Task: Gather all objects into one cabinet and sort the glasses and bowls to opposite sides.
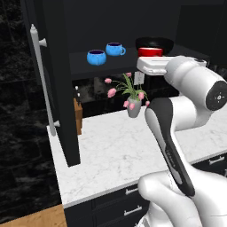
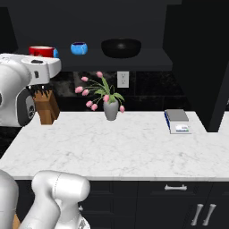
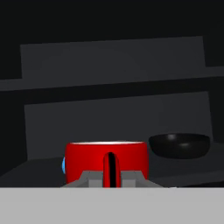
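Red mug (image 3: 106, 162) on the cabinet shelf (image 1: 111, 66), directly at 12 o'clock of the gripper (image 3: 111, 178), whose jaws are pinched closed on the mug's handle. Black bowl (image 3: 179, 145) lies at 2 o'clock of the mug. The left base view adds two blue vessels: handled mug (image 1: 115, 48) and rounder cup (image 1: 96, 57). The right base view adds a counter scale (image 2: 178, 120).

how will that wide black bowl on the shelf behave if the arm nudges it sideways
The black bowl looks rigid and glossy, so it would probably slide rather than flex. Its wide, low shape suggests it is unlikely to tip. Its rounded underside might let it rock slightly.
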